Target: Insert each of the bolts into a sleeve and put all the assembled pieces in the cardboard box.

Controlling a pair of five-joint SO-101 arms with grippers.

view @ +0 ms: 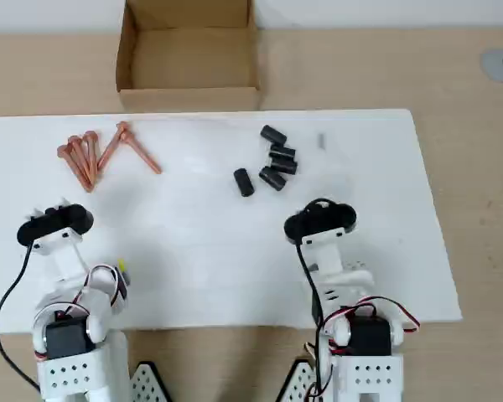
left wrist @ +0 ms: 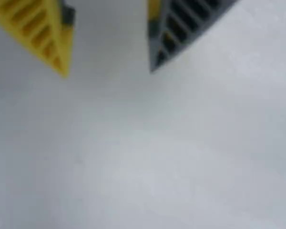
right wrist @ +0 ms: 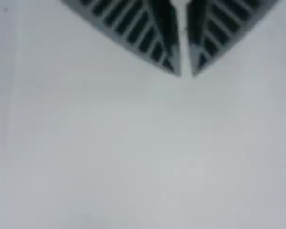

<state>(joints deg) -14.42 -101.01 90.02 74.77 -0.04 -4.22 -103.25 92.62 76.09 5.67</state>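
Overhead, bolts (view: 90,152) and sleeves (view: 282,159) lie near the cardboard box (view: 189,99). Wrist cameras: left gripper (left wrist: 108,71) spread wide, empty; right gripper (right wrist: 186,74) pinched almost closed, empty.

Bolts (view: 92,152) lie left, sleeves (view: 272,163) right on the mat (view: 201,243), box (view: 189,59) behind.

**No readable print**

We can read no lettering, number, label or sign anywhere: none on the cardboard box (view: 189,99) at the upper left of the high view, and none on the white sheet (view: 193,251) covering the table (view: 478,209).
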